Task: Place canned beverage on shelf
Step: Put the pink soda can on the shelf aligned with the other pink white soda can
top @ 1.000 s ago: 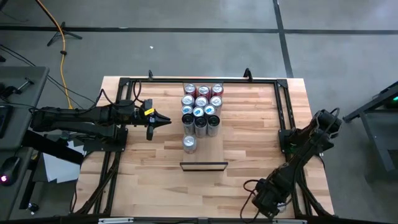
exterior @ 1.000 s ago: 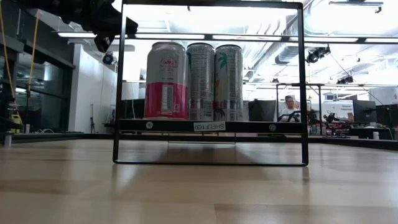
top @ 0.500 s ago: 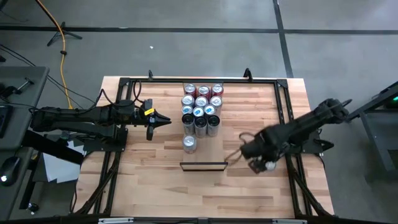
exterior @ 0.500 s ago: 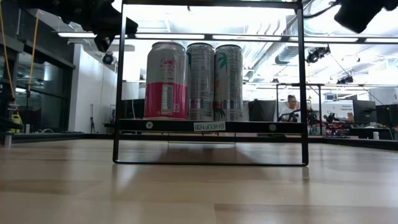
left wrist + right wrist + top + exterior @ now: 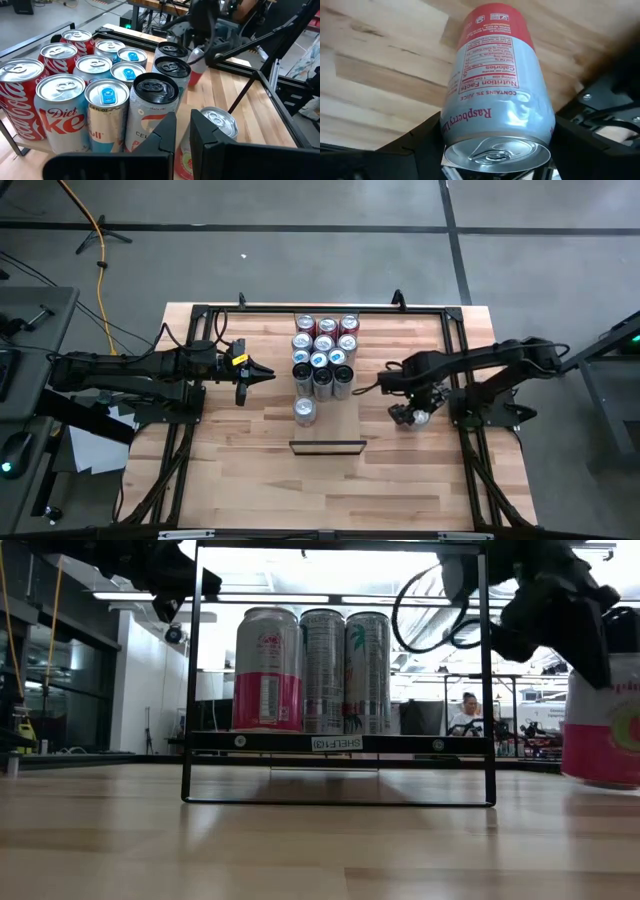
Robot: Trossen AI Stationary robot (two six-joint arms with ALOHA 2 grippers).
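Right of the shelf (image 5: 327, 395), the right gripper (image 5: 412, 416) is pinching a raspberry can (image 5: 495, 95) above the tabletop, not yet shelved. Approx. a dozen cans already standing on shelf. Left gripper (image 5: 262, 372) is waiting w/ jaws nearly pressed together.

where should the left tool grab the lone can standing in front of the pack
Take the lone can by its round side wall, about mid-height, with the left tool coming from its own side. It stands upright, the pack crowds it behind, and the right tool holds the raspberry can on the other side.
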